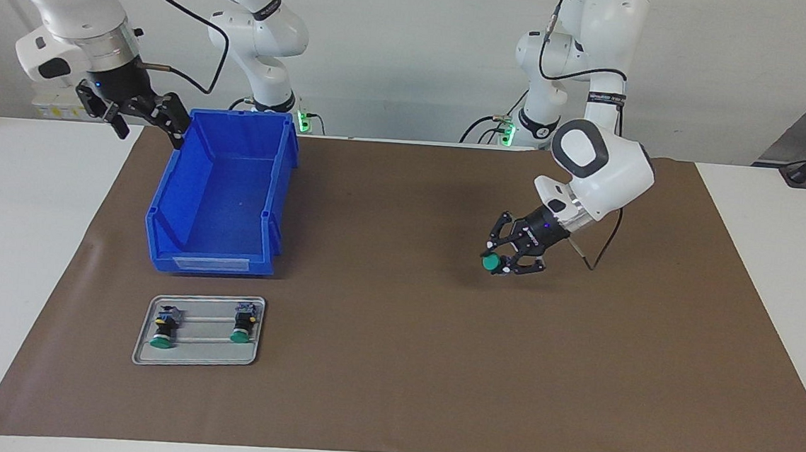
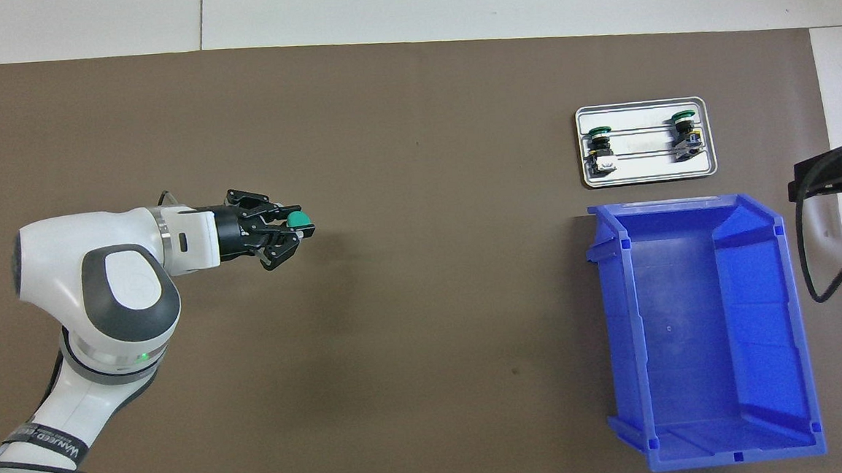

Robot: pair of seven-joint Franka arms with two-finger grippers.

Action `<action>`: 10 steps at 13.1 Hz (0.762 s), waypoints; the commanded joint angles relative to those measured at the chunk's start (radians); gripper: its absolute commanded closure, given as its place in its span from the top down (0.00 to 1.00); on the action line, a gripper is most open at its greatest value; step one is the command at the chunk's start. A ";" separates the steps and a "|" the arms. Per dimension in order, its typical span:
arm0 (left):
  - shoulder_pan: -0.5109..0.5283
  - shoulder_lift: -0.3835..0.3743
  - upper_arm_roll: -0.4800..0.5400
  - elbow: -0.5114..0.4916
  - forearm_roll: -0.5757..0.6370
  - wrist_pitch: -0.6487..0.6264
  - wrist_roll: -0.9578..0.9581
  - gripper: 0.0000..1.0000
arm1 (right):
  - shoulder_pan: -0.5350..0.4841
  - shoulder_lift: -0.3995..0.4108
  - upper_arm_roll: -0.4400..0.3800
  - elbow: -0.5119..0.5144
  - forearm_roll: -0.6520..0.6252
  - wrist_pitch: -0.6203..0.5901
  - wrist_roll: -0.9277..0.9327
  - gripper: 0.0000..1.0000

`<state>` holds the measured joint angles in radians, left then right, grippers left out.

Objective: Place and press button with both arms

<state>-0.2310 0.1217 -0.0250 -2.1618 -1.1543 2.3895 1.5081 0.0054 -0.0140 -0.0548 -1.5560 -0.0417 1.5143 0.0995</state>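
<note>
The left gripper (image 1: 496,259) is pinching a button (image 1: 490,262) over the brown mat (image 1: 393,367). The right gripper (image 1: 147,117) is waiting, spread wide, beside the blue bin (image 1: 238,145).

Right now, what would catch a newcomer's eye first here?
The big blue bin at the right arm's end of the brown mat, empty. Next, the left gripper over the mat's middle, shut on a green-capped button with its cap pointing sideways. Then the small metal tray beside the bin, farther from the robots, holding two more buttons.

White arms (image 1: 595,165), black cables
</note>
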 commanded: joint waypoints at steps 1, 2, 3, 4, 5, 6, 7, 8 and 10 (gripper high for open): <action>0.071 -0.053 -0.010 -0.073 -0.090 -0.035 0.131 0.00 | -0.013 -0.018 0.003 -0.024 0.020 0.018 -0.017 1.00; 0.094 -0.051 -0.009 -0.079 -0.131 -0.073 0.183 0.00 | -0.013 -0.017 0.003 -0.024 0.020 0.018 -0.017 1.00; 0.119 -0.051 -0.010 -0.108 -0.230 -0.105 0.254 0.00 | -0.013 -0.018 0.003 -0.024 0.020 0.018 -0.017 1.00; 0.134 -0.050 -0.009 -0.146 -0.369 -0.140 0.396 0.00 | -0.013 -0.018 0.003 -0.024 0.020 0.018 -0.017 1.00; 0.156 -0.021 -0.009 -0.170 -0.480 -0.197 0.537 0.00 | -0.013 -0.018 0.003 -0.024 0.020 0.017 -0.017 1.00; 0.166 0.013 -0.009 -0.180 -0.530 -0.251 0.599 0.00 | -0.013 -0.018 0.003 -0.024 0.020 0.017 -0.017 1.00; 0.170 0.024 -0.009 -0.196 -0.563 -0.280 0.633 0.00 | -0.013 -0.017 0.003 -0.024 0.020 0.017 -0.017 1.00; 0.179 0.024 -0.009 -0.211 -0.643 -0.332 0.693 0.00 | -0.013 -0.018 0.003 -0.024 0.020 0.017 -0.017 1.00; 0.179 0.026 -0.009 -0.266 -0.726 -0.381 0.797 0.00 | -0.013 -0.017 0.003 -0.024 0.020 0.017 -0.017 1.00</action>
<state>-0.0705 0.1589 -0.0263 -2.3769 -1.8148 2.0608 2.2171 0.0054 -0.0140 -0.0548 -1.5560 -0.0417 1.5143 0.0995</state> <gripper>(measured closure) 0.608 0.000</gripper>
